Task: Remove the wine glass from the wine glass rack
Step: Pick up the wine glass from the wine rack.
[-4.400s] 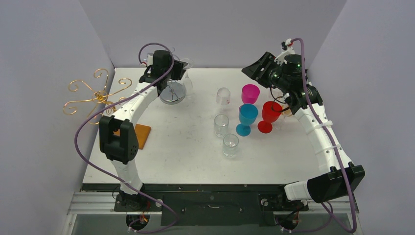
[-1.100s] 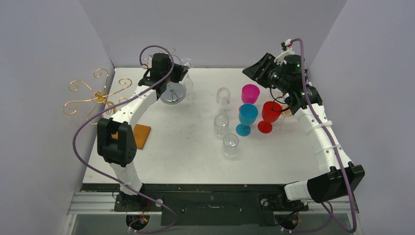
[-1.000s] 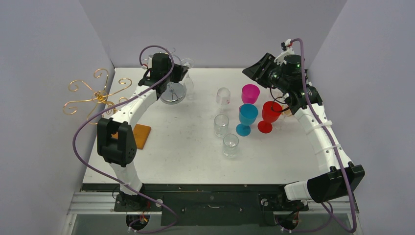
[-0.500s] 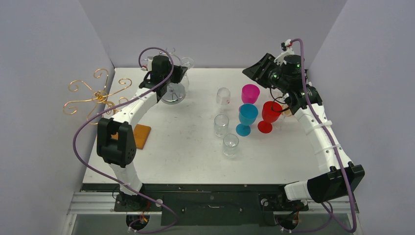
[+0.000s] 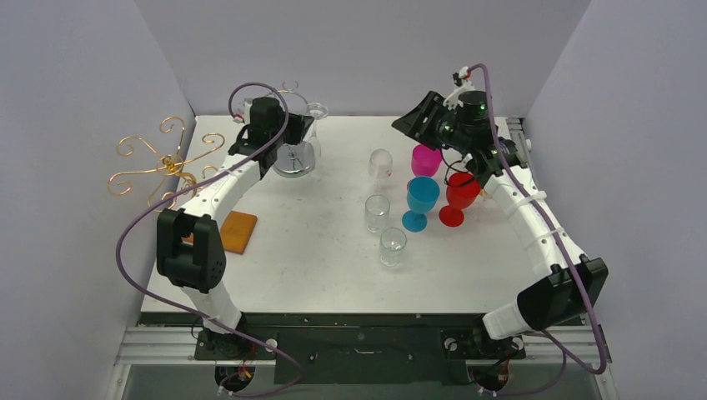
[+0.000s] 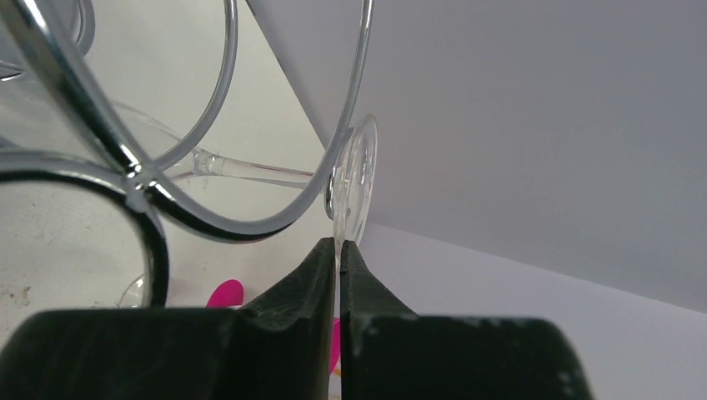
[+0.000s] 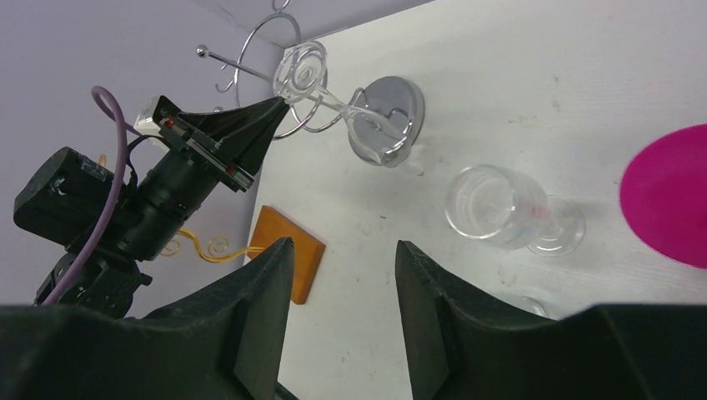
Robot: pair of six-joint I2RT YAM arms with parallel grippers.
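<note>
Top external view: the right arm has swung toward the left of the frame since the earlier frames. Its end effector now sits up and left of the pink cup, fingers moderately apart and holding nothing. The left arm has hardly moved, and its end effector has closed.

Right of centre on the worktop stand a blue goblet, a red goblet and several clear tumblers. An orange block lies at the left edge. The rack has wire loops that curve around the stem just beside the left fingers.

The glass hangs foot-up in the rack at the upper left. In the left wrist view the shut fingertips meet the rim of its foot. Whether they pinch it, I cannot tell.
</note>
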